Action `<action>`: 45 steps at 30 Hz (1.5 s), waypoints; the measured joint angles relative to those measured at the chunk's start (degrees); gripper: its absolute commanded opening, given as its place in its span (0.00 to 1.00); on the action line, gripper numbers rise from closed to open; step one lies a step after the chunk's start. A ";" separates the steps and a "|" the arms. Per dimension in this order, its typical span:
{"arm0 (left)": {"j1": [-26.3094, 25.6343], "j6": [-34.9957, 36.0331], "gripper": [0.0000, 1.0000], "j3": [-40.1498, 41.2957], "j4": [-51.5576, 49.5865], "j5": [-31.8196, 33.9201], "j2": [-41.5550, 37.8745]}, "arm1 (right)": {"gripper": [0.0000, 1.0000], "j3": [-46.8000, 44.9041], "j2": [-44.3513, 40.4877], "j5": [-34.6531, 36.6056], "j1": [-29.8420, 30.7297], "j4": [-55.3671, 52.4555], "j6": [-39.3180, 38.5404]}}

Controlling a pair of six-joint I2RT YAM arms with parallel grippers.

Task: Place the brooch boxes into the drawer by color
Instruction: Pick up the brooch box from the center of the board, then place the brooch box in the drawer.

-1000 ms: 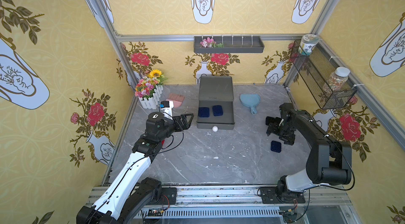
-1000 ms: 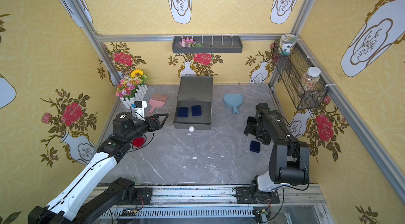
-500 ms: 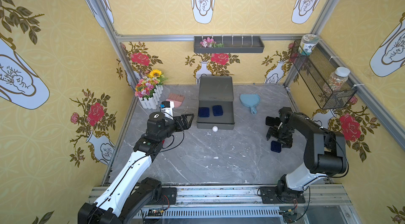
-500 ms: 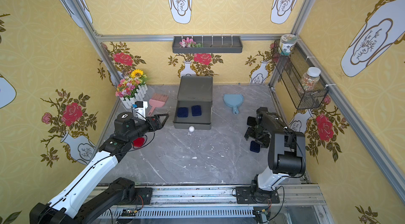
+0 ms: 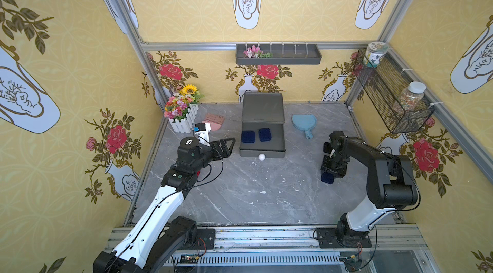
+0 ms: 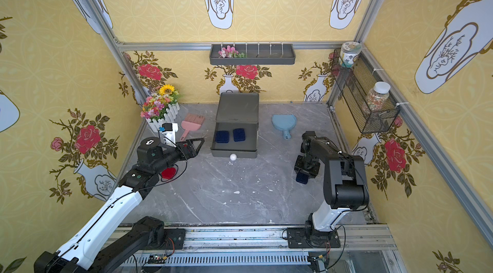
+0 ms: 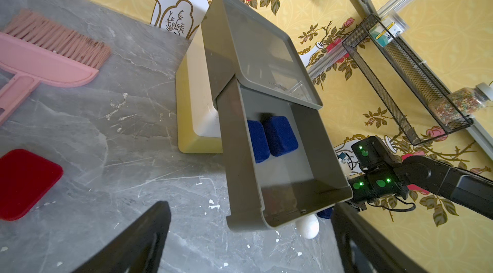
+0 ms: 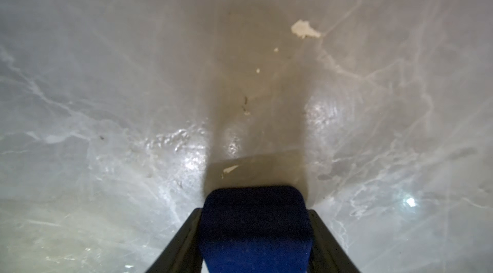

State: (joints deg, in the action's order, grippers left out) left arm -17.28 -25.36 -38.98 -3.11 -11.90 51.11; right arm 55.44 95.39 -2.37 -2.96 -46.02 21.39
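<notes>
Item 1, R arm: right gripper low over the bench, nr its right edge, abt midway front to back. Jaws narrow, pressed to both flanks of the loose blue box, no gap visible in wrist view. Box looks to sit on the bench, not lifted. Item 2, L arm: left gripper wide, empty, hanging just off the front-left corner of the grey drawer. Item 3: drawer chest at mid back edge. Grey drawer pulled out, white knob to the front, two blue boxes side by side at its rear, front half bare. White and yellow tiers below appear shut. Item 4: red box flat on the bench nr left edge, mostly hidden under L arm in a top view. Misc: brush, dustpan, flower pot along the back, clear of the work. Risks, est.: velvet sides are soft, so the box may slip or tip on lift if the pinch is shallow. A low carry could clip the drawer's front wall or knock the knob. Dropping too far back would stack it on the pair inside. L arm parked close to the drawer could foul the R arm's approach. The open grey drawer overhangs the lower tiers, blocking access for the red box.
</notes>
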 measured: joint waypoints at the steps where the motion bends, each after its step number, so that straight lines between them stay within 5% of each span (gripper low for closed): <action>1: 0.00 0.04 1.00 0.00 -0.04 0.17 -0.11 | 0.41 0.13 0.00 0.37 0.26 -0.09 0.09; 12: 0.00 0.33 1.00 -1.14 -2.01 0.61 -0.52 | 0.41 8.09 -5.62 1.49 4.61 -4.90 1.01; 21: 0.00 0.37 1.00 -2.40 -2.91 1.20 -0.57 | 0.43 32.46 -9.84 2.21 17.55 -15.08 2.36; 32: 0.00 0.42 1.00 -3.37 -4.24 2.14 -1.46 | 0.44 59.65 6.12 2.78 37.62 -21.11 2.82; 45: 0.00 1.38 1.00 -3.65 -6.58 4.22 -2.56 | 0.44 66.16 17.14 4.22 41.38 -26.71 2.78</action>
State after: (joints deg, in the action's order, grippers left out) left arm -17.28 -23.99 -42.63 -9.69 -7.68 48.56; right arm 121.60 112.53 1.85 38.41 -72.73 24.16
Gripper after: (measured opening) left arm 0.999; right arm 0.559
